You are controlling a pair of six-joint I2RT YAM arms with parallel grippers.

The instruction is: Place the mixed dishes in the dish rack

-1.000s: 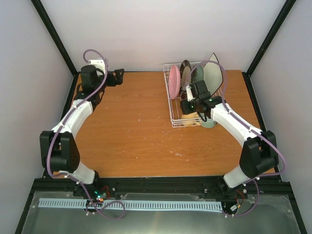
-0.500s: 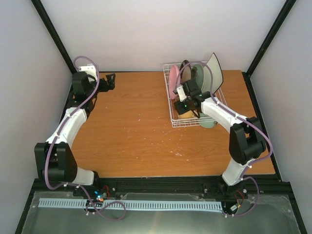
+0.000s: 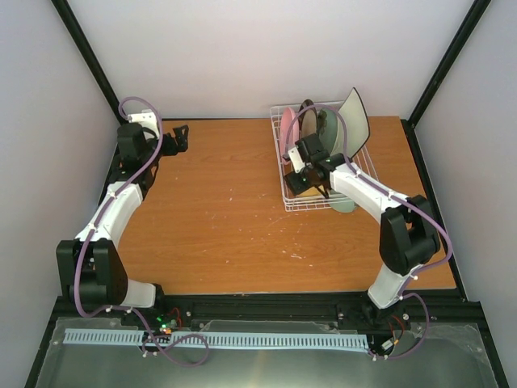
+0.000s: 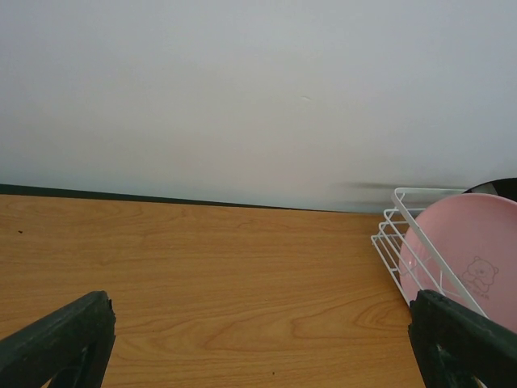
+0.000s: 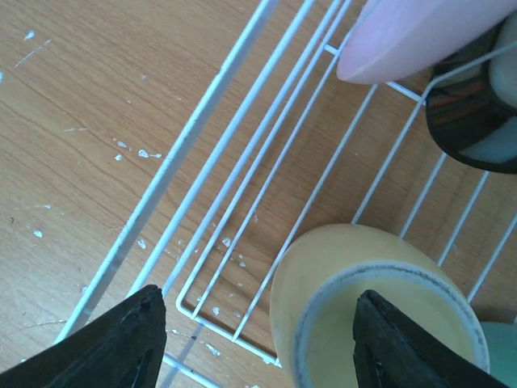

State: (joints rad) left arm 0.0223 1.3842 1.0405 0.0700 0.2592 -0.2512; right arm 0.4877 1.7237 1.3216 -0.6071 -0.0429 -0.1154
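Observation:
The white wire dish rack stands at the back right. In its slots stand the pink plate, the dark-rimmed beige plate, the green plate and the white square plate. The yellow mug lies in the rack's near end beside the mint-green bowl. My right gripper hangs open and empty just above the mug, which sits towards its right finger. My left gripper is open and empty at the back left, far from the rack.
The left wrist view shows bare wood, the back wall, and the rack's left edge with the pink plate. The right wrist view shows the rack's wires, the pink plate and the dark-rimmed plate. Black frame posts stand at both back corners.
My right gripper has shifted left and a little to the front over the rack's near end. My left arm has swung left and a little to the front.

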